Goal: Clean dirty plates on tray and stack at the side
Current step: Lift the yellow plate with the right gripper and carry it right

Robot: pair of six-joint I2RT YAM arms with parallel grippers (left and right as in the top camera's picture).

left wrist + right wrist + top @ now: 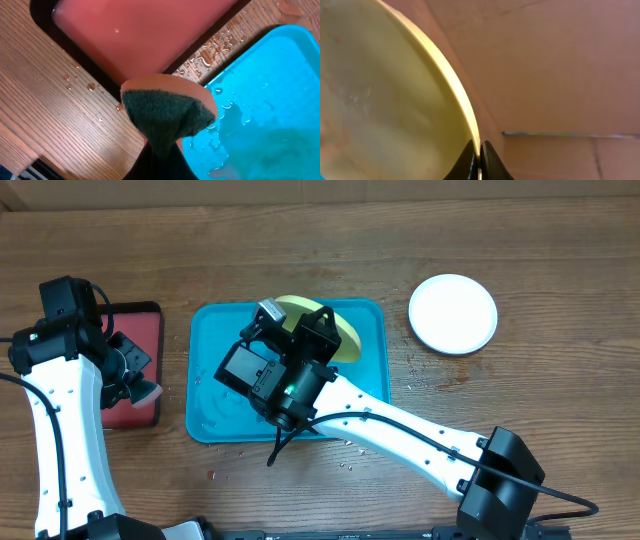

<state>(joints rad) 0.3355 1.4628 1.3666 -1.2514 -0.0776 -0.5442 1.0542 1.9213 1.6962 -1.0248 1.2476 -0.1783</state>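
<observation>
One plate of the three looks finished: the white plate lies flat on the counter, to the right of the teal tray and apart from it, and no red smear shows on it from above. It is the only plate at the side, so no stack is there yet.

The second plate is in work. The right pincer is closed narrow on the rim of the yellow-green plate and holds it tilted over the far part of the teal tray. The near view of this plate is blurred; there may be a faint reddish mark low on its face, but I cannot say for sure. The left pincer is closed on the sponge, green rough side up, between the red tray and the wet teal tray, well apart from the plate.

The pale blue plate I do not find in any view; the right arm may hide it. I judge that about one third is done: wiping the yellow-green plate, stacking it, and the blue plate remain.
</observation>
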